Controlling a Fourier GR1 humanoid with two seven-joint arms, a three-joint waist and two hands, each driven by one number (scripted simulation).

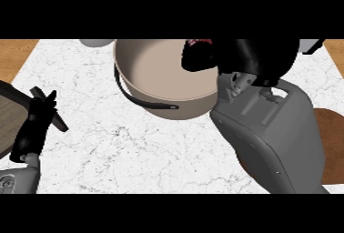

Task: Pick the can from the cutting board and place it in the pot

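Observation:
A beige pot (161, 73) with a black handle stands at the back middle of the marble counter. My right hand (252, 57) hovers over the pot's right rim, fingers curled round a red can (199, 42) of which only a small part shows at the top edge. The brown cutting board (331, 141) lies at the right, mostly hidden behind my right forearm. My left hand (37, 123) rests at the left edge with its fingers straight and holds nothing.
A grey round object (97, 43) peeks in at the top left of the pot. A dark wooden-topped thing (10, 113) lies at the far left edge. Bare marble counter (134, 154) spreads in front of the pot.

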